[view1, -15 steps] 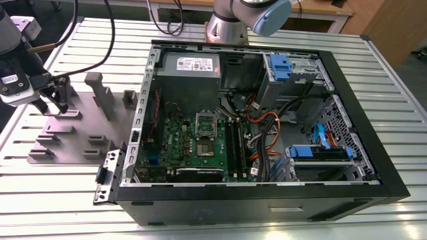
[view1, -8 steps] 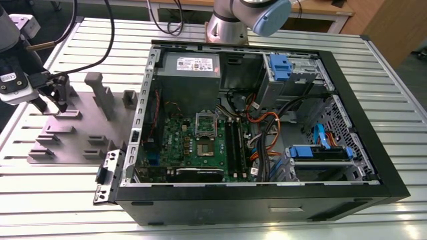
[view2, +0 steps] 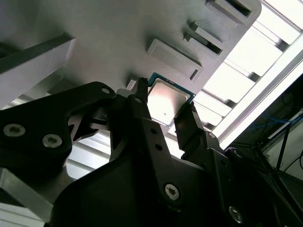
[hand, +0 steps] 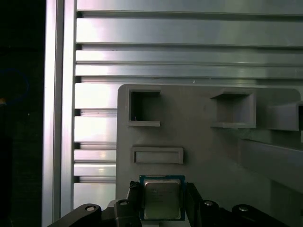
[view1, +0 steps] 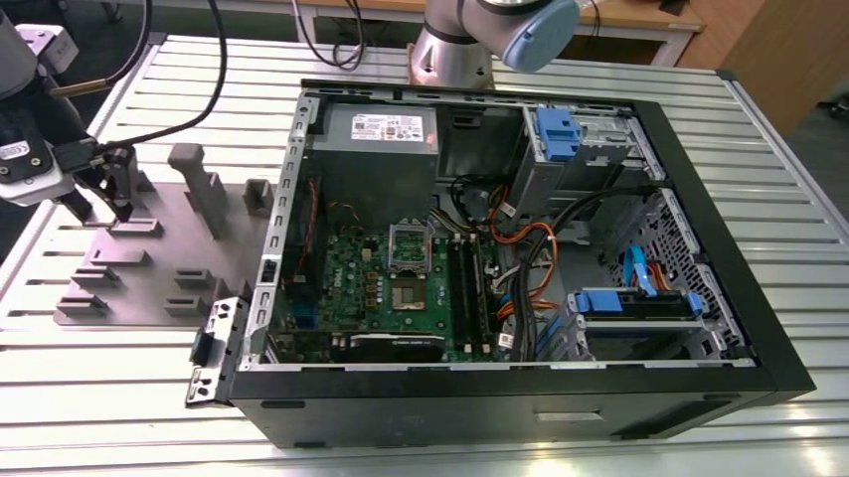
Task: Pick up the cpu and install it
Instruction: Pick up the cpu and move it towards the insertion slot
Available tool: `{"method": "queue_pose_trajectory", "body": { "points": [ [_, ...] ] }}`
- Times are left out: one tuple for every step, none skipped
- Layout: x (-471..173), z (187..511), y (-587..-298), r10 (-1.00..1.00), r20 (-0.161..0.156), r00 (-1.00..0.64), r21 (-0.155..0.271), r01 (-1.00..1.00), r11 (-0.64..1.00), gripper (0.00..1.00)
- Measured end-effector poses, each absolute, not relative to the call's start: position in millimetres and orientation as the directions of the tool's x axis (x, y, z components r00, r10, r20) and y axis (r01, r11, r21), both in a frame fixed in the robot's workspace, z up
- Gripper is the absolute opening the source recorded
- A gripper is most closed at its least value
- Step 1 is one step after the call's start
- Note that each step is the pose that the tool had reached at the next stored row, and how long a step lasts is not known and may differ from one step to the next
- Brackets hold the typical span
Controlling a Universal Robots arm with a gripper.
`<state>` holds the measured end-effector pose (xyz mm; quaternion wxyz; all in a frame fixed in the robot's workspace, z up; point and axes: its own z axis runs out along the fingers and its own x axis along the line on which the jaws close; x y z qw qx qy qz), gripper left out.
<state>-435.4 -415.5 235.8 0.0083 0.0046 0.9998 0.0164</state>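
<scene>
While the exterior view takes in much of the ribbed aluminium surface, it shows the black two-fingered claw low over the far corner of a flat grey plastic fixture plate at the exterior view's left. What sits between the fingers cannot be made out there. Both wrist views supply it: a small square cpu with a silvery metal top and a green rim lies between the dark fingers, which press against two opposite edges. In the second wrist view, seen from above, looking down past the claw, the cpu sits just beside a shallow raised rectangular holder on the plate. Whether the chip rests on the plate or is just clear of it cannot be told.

The first wrist view also shows two open square pockets further along the plate and the surface's ribs beyond.

An open black computer case lies on its side, well apart from the claw. Its perforated metal side wall stands between the plate and the green motherboard. On that board are a silver metal socket frame, a large grey box with a white label above it, and orange cables to the exterior view's right. The arm's silver base rises behind the case.
</scene>
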Motion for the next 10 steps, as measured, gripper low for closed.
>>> {"method": "queue_pose_trajectory", "body": {
  "points": [
    [-435.4,236.1,-415.5,0.009,-0.016,-1.0,0.033,0.009,0.999,0.47],
    [-435.3,236.5,-415.5,0.009,-0.016,-1.0,0.033,0.009,0.999,0.47],
    [-435.3,236.5,-415.5,0.009,-0.017,-1.0,0.033,0.009,0.999,0.47],
    [-435.3,237.1,-415.5,0.009,-0.016,-1.0,0.033,0.009,0.999,0.47],
    [-435.4,238.5,-415.5,0.009,-0.016,-1.0,0.033,0.009,0.999,0.47],
    [-435.4,238.6,-415.5,0.009,-0.016,-1.0,0.033,0.009,0.999,0.47],
    [-435.3,238.6,-415.5,0.009,-0.016,-1.0,0.033,0.009,0.999,0.47],
    [-435.3,238.7,-415.5,0.009,-0.016,-1.0,0.033,0.009,0.999,0.47],
    [-435.3,238.7,-415.5,0.009,-0.016,-1.0,0.033,0.009,0.999,0.47],
    [-435.3,241.2,-415.5,0.009,-0.016,-1.0,0.033,0.009,0.999,0.47]
  ]
}}
